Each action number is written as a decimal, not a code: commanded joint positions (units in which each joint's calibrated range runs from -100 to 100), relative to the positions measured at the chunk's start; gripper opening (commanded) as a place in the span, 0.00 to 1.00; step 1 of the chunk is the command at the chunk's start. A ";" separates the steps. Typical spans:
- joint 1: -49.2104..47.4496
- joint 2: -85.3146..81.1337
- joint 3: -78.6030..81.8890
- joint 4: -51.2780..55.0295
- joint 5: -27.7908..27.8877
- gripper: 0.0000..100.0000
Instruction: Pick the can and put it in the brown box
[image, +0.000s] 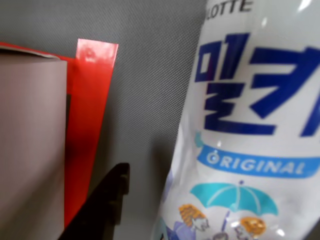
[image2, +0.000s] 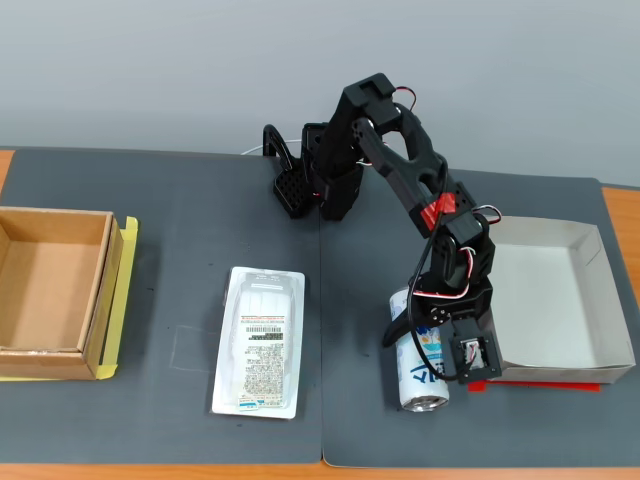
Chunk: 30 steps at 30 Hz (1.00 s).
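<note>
The can (image2: 418, 368) lies on its side on the dark mat, right of centre, its silver end towards the front edge. In the wrist view the can (image: 250, 130) fills the right half, white with blue lettering and an umbrella cartoon. My gripper (image2: 430, 345) is lowered over the can with a jaw on each side, open. One black finger (image: 107, 200) shows at the lower left, with a gap between it and the can; the other finger is out of that view. The brown box (image2: 100, 290) stands empty at the far left edge.
A white paper box (image2: 590, 300) on a red sheet (image2: 530, 385) sits directly right of the can; its wall (image: 30, 140) is close in the wrist view. A flat white plastic tray (image2: 258, 340) lies between the can and the brown box.
</note>
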 joint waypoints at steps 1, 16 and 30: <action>0.44 1.17 -3.55 -0.72 -0.15 0.46; 0.85 8.03 -4.09 -5.05 0.11 0.45; 0.85 8.12 -4.09 -4.79 0.16 0.28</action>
